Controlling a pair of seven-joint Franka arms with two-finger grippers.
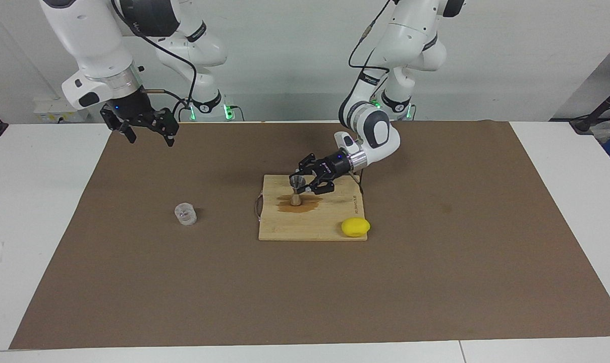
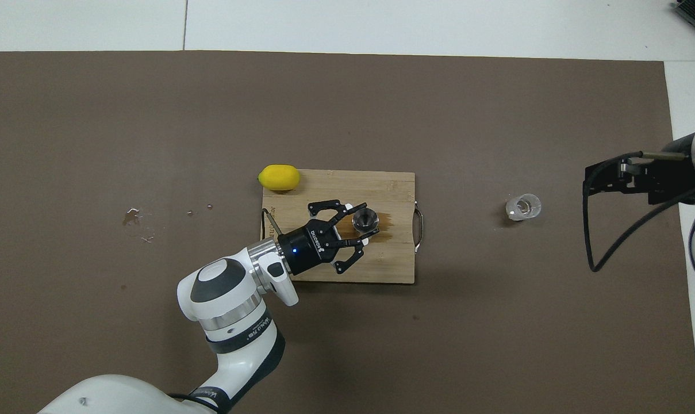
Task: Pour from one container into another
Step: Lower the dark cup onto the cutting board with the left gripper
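The metal jigger (image 1: 296, 190) (image 2: 364, 218) stands upright on a brown wet stain (image 1: 298, 205) on the wooden cutting board (image 1: 310, 227) (image 2: 393, 184). My left gripper (image 1: 301, 187) (image 2: 364, 223) reaches in level from the left arm's end and is shut on the jigger at its upper cup. The clear glass tumbler (image 1: 185, 214) (image 2: 523, 207) stands alone on the brown mat toward the right arm's end. My right gripper (image 1: 148, 135) (image 2: 590, 181) hangs open and high over the mat's edge, holding nothing, and waits.
A yellow lemon (image 1: 355, 227) (image 2: 279, 177) lies at the board's corner farthest from the robots, toward the left arm's end. Small spilled drops (image 2: 133, 217) mark the mat further toward that end. The board has a wire handle (image 2: 419, 230).
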